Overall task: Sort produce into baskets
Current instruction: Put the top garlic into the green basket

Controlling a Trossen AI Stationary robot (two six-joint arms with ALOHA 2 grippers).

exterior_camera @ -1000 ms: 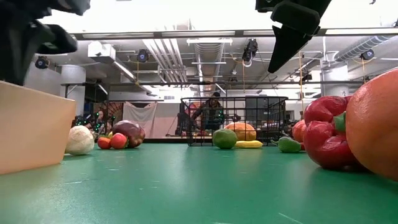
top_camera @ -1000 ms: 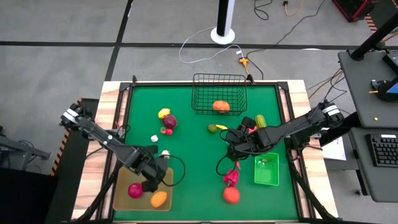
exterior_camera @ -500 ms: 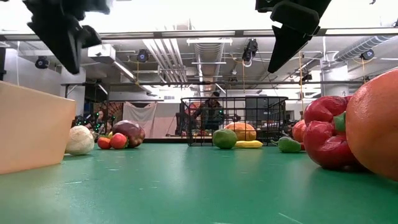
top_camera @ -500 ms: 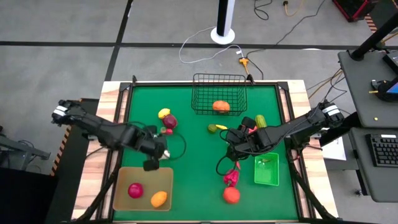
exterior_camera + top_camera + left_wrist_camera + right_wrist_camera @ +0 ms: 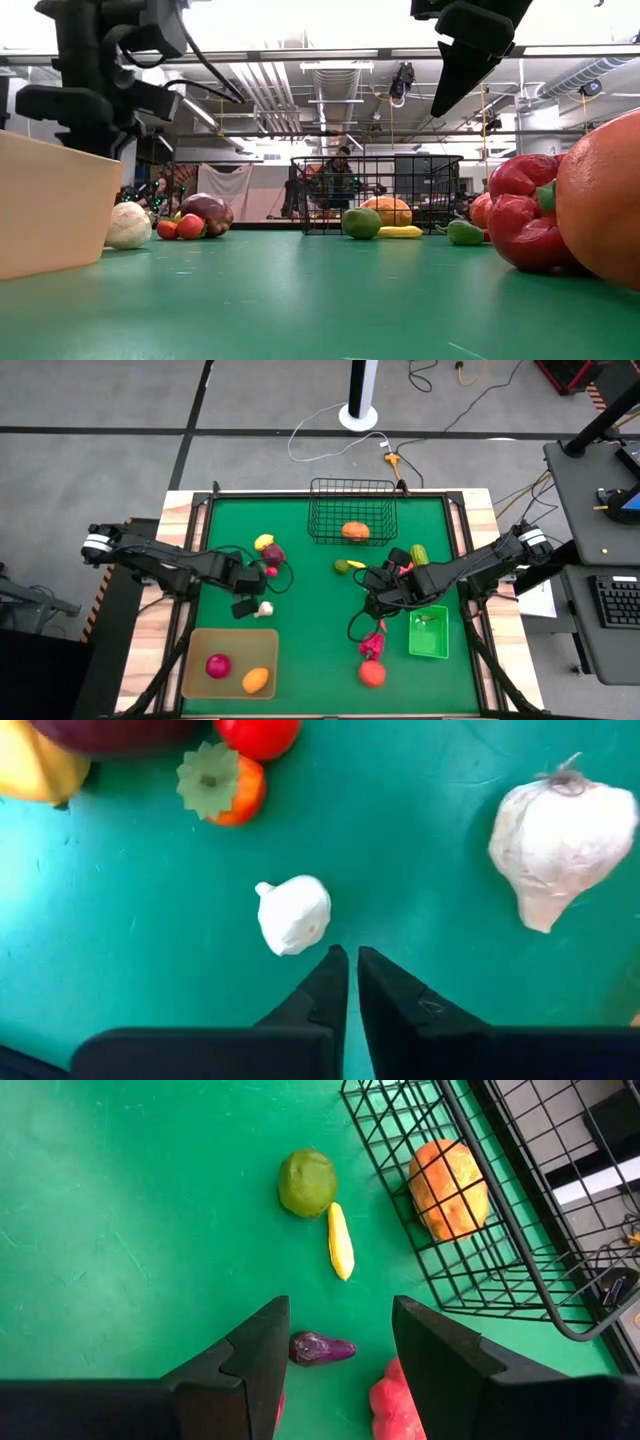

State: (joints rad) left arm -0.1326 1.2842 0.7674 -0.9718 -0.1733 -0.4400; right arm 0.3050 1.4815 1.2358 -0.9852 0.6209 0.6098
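Note:
My left gripper hangs shut over the green mat, just beyond the tan tray, pointing down. A small white garlic piece lies on the mat just ahead of its fingertips, and a bigger garlic bulb lies beside it; it touches neither. My right gripper waits open and empty above the mat's middle, over a small purple piece. The tray holds a pink piece and an orange one. The black wire basket holds an orange piece.
A lemon, a purple onion and red tomatoes lie left of the wire basket. A lime and a yellow piece lie before it. The green bin stands at the right, with red peppers and an orange ball near it.
My left gripper has swung from above the tan tray toward the table's far edge and sunk a little, rolling slightly. It now hangs over the garlic pieces on the mat. The pieces in the tray have stayed put.

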